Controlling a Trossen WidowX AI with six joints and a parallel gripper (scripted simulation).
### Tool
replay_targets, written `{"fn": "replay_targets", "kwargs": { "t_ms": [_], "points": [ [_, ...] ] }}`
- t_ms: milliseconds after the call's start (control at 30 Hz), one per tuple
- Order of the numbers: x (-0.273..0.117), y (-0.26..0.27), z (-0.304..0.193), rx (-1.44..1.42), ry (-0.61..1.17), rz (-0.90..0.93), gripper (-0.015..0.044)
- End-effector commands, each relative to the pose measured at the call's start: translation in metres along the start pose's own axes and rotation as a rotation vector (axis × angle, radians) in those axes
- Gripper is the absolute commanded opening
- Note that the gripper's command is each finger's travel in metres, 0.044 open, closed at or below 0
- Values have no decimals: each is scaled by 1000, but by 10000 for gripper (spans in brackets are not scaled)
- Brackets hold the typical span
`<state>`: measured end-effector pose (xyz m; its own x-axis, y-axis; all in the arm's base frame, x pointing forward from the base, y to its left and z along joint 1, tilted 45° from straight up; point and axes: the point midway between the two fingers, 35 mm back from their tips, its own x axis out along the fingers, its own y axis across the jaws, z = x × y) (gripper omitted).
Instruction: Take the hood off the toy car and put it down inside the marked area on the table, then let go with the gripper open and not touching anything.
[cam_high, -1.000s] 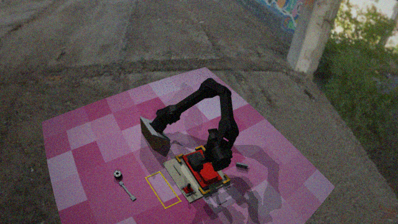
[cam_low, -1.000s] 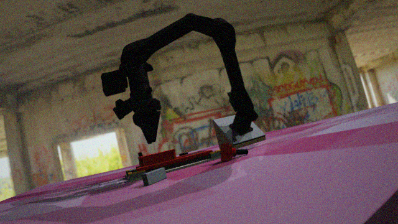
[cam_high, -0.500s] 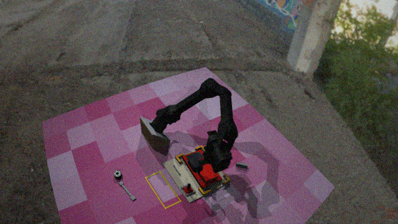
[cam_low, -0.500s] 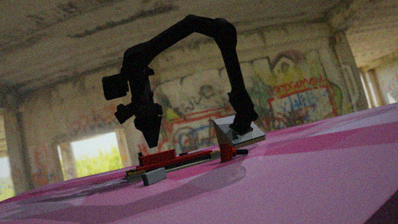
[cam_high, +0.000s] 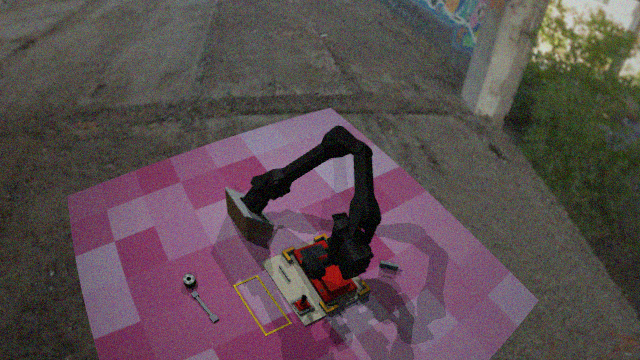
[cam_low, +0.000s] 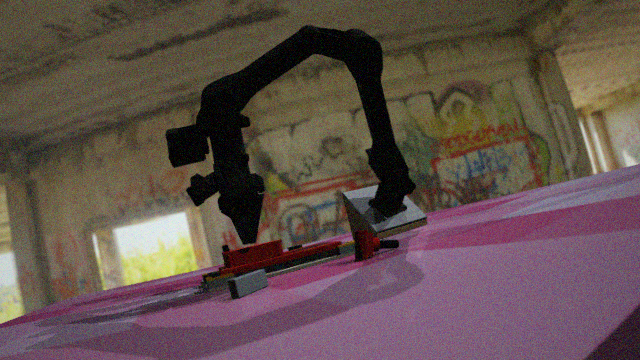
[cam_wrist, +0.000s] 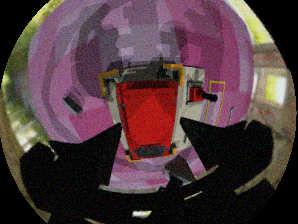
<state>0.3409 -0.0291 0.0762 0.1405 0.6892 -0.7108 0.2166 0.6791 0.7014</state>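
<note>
Here we see the gripper (cam_low: 247, 235) poised straight above the toy car (cam_high: 327, 280), tips pointing down and just short of the red hood (cam_wrist: 148, 117). The hood sits on the car, its long axis running near to far between the two fingers in the wrist view. The jaws are spread wide, holding and touching nothing, and the yellow marked area (cam_high: 262, 305) lies on the table (cam_high: 150, 240) just right of the car.
</note>
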Motion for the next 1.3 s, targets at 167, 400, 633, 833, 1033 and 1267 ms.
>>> {"fn": "replay_targets", "kwargs": {
  "t_ms": [167,400,633,833,1033,1267],
  "points": [
    [4,0,0,7,-1,4,440],
    [8,0,0,7,-1,4,440],
    [11,0,0,7,-1,4,440],
    [14,0,0,7,-1,4,440],
    [17,1,0,7,-1,4,440],
    [20,1,-1,7,-1,5,440]
  ]
}}
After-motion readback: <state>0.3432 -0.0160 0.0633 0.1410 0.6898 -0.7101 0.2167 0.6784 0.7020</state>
